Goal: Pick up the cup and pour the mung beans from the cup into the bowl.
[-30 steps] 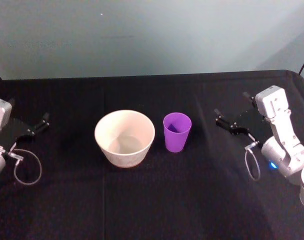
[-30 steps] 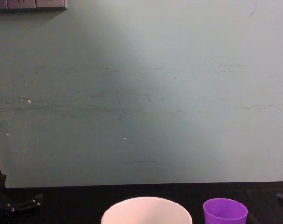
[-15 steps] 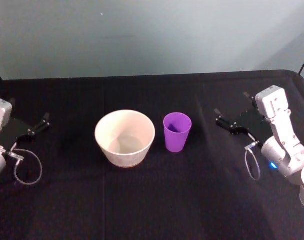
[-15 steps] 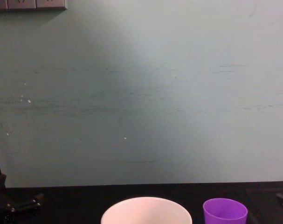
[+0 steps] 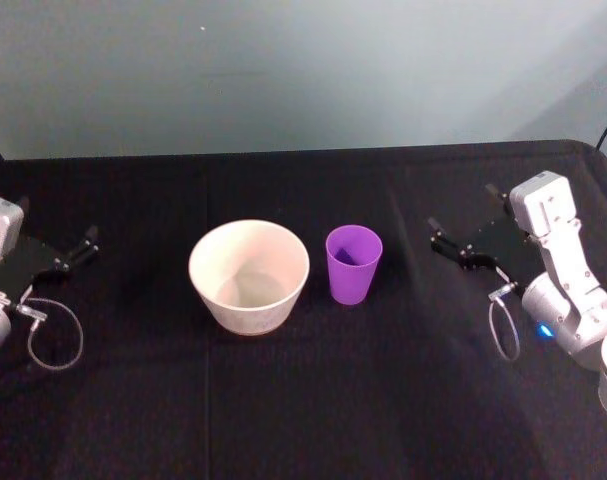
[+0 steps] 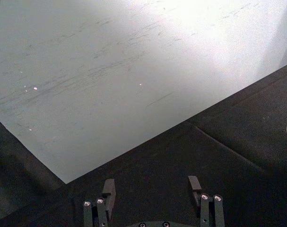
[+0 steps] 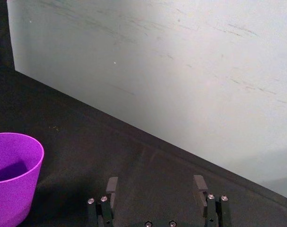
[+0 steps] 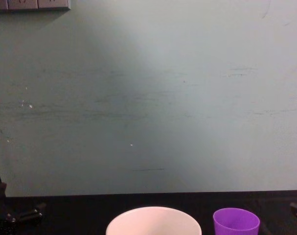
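Bare black tabletop (image 5: 413, 390) between right gripper (image 5: 461, 208) and cup (image 5: 354, 262): open passage from the right. Just beside cup on the left: bowl (image 5: 249, 275), narrow gap, not touching. Open air above both rims. Wall (image 5: 303, 70) well behind.

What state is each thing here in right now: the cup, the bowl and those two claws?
cup: upright on the table, beside the bowl, untouched; contents too shadowed to tell.
bowl: upright, no beans visible inside.
left gripper: open, empty, near the table's left edge.
right gripper: open, empty, to the cup's right, apart from it.
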Robot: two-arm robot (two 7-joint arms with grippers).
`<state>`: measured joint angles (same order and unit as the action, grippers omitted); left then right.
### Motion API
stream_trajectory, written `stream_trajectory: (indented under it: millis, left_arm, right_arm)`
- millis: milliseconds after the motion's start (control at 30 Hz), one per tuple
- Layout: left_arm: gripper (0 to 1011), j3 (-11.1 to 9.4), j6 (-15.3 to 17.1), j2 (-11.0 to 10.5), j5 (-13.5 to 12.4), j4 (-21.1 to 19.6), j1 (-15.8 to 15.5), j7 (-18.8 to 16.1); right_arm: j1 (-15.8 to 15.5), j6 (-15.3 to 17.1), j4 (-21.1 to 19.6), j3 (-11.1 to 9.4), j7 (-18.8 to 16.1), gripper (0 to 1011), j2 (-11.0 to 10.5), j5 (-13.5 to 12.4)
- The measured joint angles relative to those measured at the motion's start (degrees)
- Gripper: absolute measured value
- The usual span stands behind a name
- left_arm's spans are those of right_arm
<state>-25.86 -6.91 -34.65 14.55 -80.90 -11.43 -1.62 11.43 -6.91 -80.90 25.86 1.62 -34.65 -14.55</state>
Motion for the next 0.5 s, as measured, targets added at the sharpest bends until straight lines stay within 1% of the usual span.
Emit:
stream_trajectory:
  millis: [233,267,300,400,500]
  left_arm:
    - [1000,0.0,0.0,0.0,0.0,0.0,0.0,0.0]
    - [1000,0.0,0.0,0.0,0.0,0.0,0.0,0.0]
    - [1000,0.0,0.0,0.0,0.0,0.0,0.0,0.0]
    - [1000,0.0,0.0,0.0,0.0,0.0,0.0,0.0]
    - [1000,0.0,0.0,0.0,0.0,0.0,0.0,0.0]
  right_arm:
    - [0.0,0.0,0.0,0.0,0.0,1003,0.0,0.0]
    - [-0.2,-0.4,-0.1,-0.1,0.1,1002,0.0,0.2]
    - [-0.7,-1.4,-0.6,-0.5,0.5,1002,0.0,0.7]
    - [-1.8,-2.6,-1.6,-1.4,1.0,1003,0.2,1.0]
    - [-2.9,-2.9,-3.0,-2.4,1.0,1002,0.4,0.4]
